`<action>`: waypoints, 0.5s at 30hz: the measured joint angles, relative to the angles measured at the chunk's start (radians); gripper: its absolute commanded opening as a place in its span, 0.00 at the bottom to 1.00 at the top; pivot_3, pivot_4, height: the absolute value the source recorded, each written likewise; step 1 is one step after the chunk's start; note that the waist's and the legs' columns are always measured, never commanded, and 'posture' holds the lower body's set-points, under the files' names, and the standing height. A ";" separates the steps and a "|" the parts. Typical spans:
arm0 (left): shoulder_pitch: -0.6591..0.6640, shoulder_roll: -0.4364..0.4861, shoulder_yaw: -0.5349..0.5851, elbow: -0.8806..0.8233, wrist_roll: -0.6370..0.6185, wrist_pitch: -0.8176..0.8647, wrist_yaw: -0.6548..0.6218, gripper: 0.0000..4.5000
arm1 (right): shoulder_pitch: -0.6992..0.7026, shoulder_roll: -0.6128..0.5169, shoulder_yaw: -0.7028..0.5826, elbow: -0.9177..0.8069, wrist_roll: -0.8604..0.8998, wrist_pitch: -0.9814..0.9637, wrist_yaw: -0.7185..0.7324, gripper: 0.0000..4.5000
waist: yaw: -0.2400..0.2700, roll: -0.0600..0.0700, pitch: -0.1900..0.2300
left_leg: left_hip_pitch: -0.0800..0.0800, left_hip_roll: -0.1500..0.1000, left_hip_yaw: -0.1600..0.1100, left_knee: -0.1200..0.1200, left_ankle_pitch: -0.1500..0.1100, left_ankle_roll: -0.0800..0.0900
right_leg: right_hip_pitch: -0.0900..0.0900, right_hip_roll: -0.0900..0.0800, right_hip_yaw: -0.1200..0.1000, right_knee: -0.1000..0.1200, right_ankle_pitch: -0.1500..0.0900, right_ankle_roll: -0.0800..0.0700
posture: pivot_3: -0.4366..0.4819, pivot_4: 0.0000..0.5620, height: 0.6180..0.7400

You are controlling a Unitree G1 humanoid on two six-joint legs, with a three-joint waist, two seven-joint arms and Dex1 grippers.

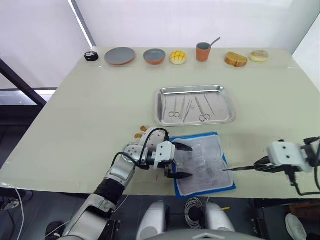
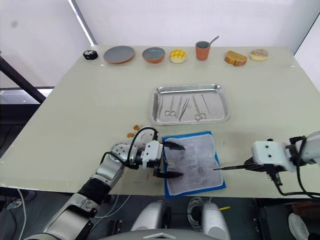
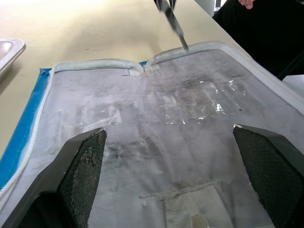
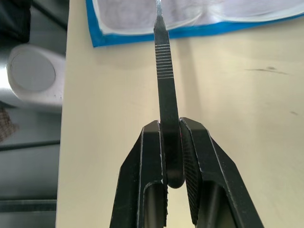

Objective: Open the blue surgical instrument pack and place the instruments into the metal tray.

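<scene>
The right gripper (image 4: 172,142) is clamped tight on a slim ridged metal handle (image 4: 163,61), looks like a scalpel-type instrument, pointing straight back toward the robot's left at the pack (image 1: 202,162). So that tool's long axis runs pretty much sideways across the table (image 1: 100,115), tip just at the pack's right edge, and you can see the same tip (image 3: 176,29) poking in over the lining in the left wrist view. The tray (image 1: 227,102) sits on the far side of the pack, just beyond it, and from the right gripper it's away and to the left. It already has instruments (image 1: 189,107) in it, scissors and forceps, lying lengthwise front to back, near each other. So my guess is the held piece has to swing forward over the pack and probably rotate a good bit to lie along the others. The left gripper (image 1: 181,161) is spread wide with nothing in it, one finger either side of the pack's left end, over the opened grey-white lining. It's closer to the pack, but the right one has the goods, so the right arm seems the one to move.
</scene>
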 measured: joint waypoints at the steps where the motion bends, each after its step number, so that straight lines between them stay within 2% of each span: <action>1: -0.005 -0.001 0.000 0.009 0.000 -0.007 -0.002 1.00 | -0.003 -0.001 -0.030 -0.001 0.041 0.035 0.010 0.02 | -0.001 0.000 0.000 | 0.000 0.000 0.000 0.000 0.000 0.000 | 0.000 0.000 0.000 0.000 0.000 0.000 | 0.48 0.27 1.00; 3: -0.008 -0.002 0.000 0.018 0.000 -0.014 -0.005 1.00 | -0.029 0.003 -0.064 -0.009 0.107 0.108 0.004 0.02 | -0.002 0.001 0.000 | 0.000 0.000 0.000 0.000 0.000 0.000 | 0.001 0.000 0.000 0.000 0.000 0.000 | 0.48 0.27 1.00; 5: -0.013 -0.003 0.002 0.034 0.000 -0.026 -0.007 1.00 | -0.145 0.059 -0.099 -0.042 0.230 0.280 -0.089 0.02 | -0.008 0.001 -0.001 | 0.001 0.001 0.000 0.000 0.000 0.000 | 0.001 0.000 0.000 0.000 0.000 0.000 | 0.48 0.27 1.00; 7: -0.015 -0.007 0.002 0.039 0.000 -0.032 -0.007 1.00 | -0.239 0.108 -0.094 -0.079 0.275 0.406 -0.201 0.02 | -0.008 0.003 -0.002 | 0.001 0.001 0.000 0.000 0.000 0.000 | 0.000 0.000 0.000 0.000 0.000 0.000 | 0.48 0.27 1.00; 10: -0.017 -0.012 0.003 0.048 0.000 -0.041 -0.007 1.00 | -0.477 0.283 -0.044 -0.089 0.308 0.692 -0.492 0.02 | -0.009 0.004 -0.003 | 0.000 0.000 0.000 0.000 0.000 0.000 | -0.001 -0.001 0.001 0.000 0.000 -0.001 | 0.48 0.27 1.00; 15: -0.018 -0.019 0.000 0.051 0.000 -0.056 -0.001 1.00 | -0.616 0.533 -0.002 -0.037 0.274 0.895 -0.818 0.02 | 0.006 0.006 -0.004 | -0.002 0.000 -0.002 -0.001 0.000 0.000 | -0.001 -0.002 -0.001 0.000 0.000 -0.001 | 0.48 0.27 1.00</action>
